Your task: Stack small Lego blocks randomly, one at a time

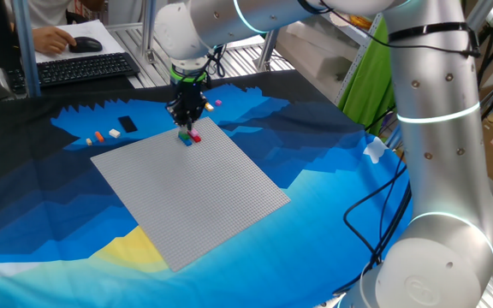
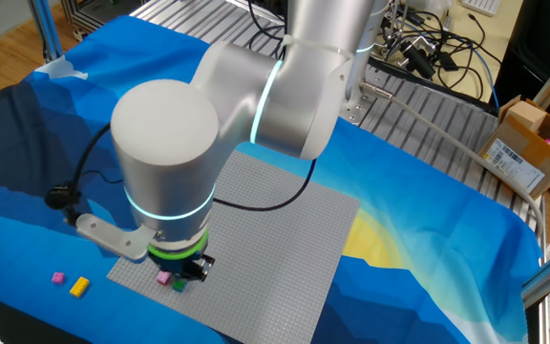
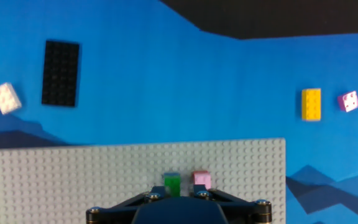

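- Lego blocks: two sit side by side near the far edge of the grey baseplate [image 1: 191,188], a green block [image 3: 172,183] and a pink block [image 3: 201,180]; in one fixed view there looks to be a red piece [image 1: 195,135] there as well.
- Tool [image 1: 187,114] hangs right over that pair, fingers pointing down; hand view shows only the black finger housing at the bottom edge.
- Tool state: the fingers are closed, but cannot tell whether they are empty or clamped on a block; the tips are hidden in every view.
- Loose on the blue cloth of the tabletop [image 1: 332,180], off the plate: yellow block [image 3: 311,104], a second pink block [image 3: 349,101], white block [image 3: 5,98], a flat black plate [image 3: 61,73]. An orange block [image 1: 98,135] lies near the white one.
- Progress, as a judgement: early. Only a small cluster is on the baseplate, no tall stack visible; several blocks remain to be fetched, one per trip.
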`<state>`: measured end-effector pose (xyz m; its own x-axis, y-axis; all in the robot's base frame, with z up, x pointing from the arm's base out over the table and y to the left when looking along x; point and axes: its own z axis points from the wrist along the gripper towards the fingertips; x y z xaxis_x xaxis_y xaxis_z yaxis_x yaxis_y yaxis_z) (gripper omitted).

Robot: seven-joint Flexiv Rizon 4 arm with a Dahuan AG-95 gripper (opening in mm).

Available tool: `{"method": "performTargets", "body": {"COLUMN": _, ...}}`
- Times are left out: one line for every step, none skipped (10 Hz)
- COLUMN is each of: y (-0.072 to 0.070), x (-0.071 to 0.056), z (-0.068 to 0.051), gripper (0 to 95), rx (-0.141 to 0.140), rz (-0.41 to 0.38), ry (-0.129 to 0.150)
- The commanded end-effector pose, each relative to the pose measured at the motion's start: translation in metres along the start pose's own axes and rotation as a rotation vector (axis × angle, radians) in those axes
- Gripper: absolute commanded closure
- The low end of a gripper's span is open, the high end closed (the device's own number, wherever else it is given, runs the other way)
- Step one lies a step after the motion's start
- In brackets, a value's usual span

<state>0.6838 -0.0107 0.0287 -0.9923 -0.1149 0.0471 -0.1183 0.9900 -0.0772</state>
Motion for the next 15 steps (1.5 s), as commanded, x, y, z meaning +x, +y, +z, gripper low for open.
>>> {"method": "performTargets", "body": {"y": 0.0, "x": 0.001, "z": -0.003, "gripper": 76.0, "rx": -0.007, "rz": 0.0, "ry": 0.004}}
{"method": "performTargets", "body": {"y": 0.0, "x": 0.001, "z": -0.002, "gripper": 76.0, "rx": -0.009, "rz": 0.0, "ry": 0.004}}
{"method": "performTargets", "body": {"y": 0.0, "x": 0.001, "z": -0.002, "gripper": 76.0, "rx": -0.007, "rz": 0.001, "ry": 0.001}}
{"method": "performTargets", "body": {"y": 0.0, "x": 0.0, "z": -0.003, "gripper": 95.0, "rx": -0.006, "rz": 0.001, "ry": 0.0}}
{"method": "performTargets", "body": {"y": -0.001, "x": -0.004, "z": -0.005, "gripper": 76.0, "rx": -0.004, "rz": 0.001, "ry": 0.004}}
{"method": "performTargets", "body": {"y": -0.003, "x": -0.008, "z": -0.006, "gripper": 76.0, "rx": -0.002, "rz": 0.002, "ry": 0.004}}
{"method": "performTargets", "body": {"y": -0.007, "x": -0.014, "z": -0.007, "gripper": 57.0, "rx": -0.002, "rz": 0.011, "ry": 0.002}}
{"method": "performTargets", "body": {"y": -0.012, "x": -0.018, "z": -0.007, "gripper": 57.0, "rx": -0.006, "rz": 0.023, "ry": 0.004}}
{"method": "performTargets", "body": {"y": -0.016, "x": -0.021, "z": -0.006, "gripper": 57.0, "rx": -0.006, "rz": 0.025, "ry": 0.003}}
{"method": "performTargets", "body": {"y": -0.021, "x": -0.026, "z": -0.006, "gripper": 57.0, "rx": -0.006, "rz": 0.03, "ry": 0.001}}
{"method": "performTargets", "body": {"y": -0.025, "x": -0.029, "z": -0.006, "gripper": 57.0, "rx": -0.005, "rz": 0.042, "ry": 0.002}}
{"method": "performTargets", "body": {"y": -0.031, "x": -0.035, "z": -0.007, "gripper": 57.0, "rx": -0.004, "rz": 0.052, "ry": 0.004}}
{"method": "performTargets", "body": {"y": -0.037, "x": -0.041, "z": -0.009, "gripper": 57.0, "rx": -0.005, "rz": 0.051, "ry": 0.009}}
{"method": "performTargets", "body": {"y": -0.045, "x": -0.047, "z": -0.01, "gripper": 57.0, "rx": -0.005, "rz": 0.043, "ry": 0.014}}
{"method": "performTargets", "body": {"y": -0.05, "x": -0.051, "z": -0.01, "gripper": 57.0, "rx": -0.004, "rz": 0.04, "ry": 0.014}}
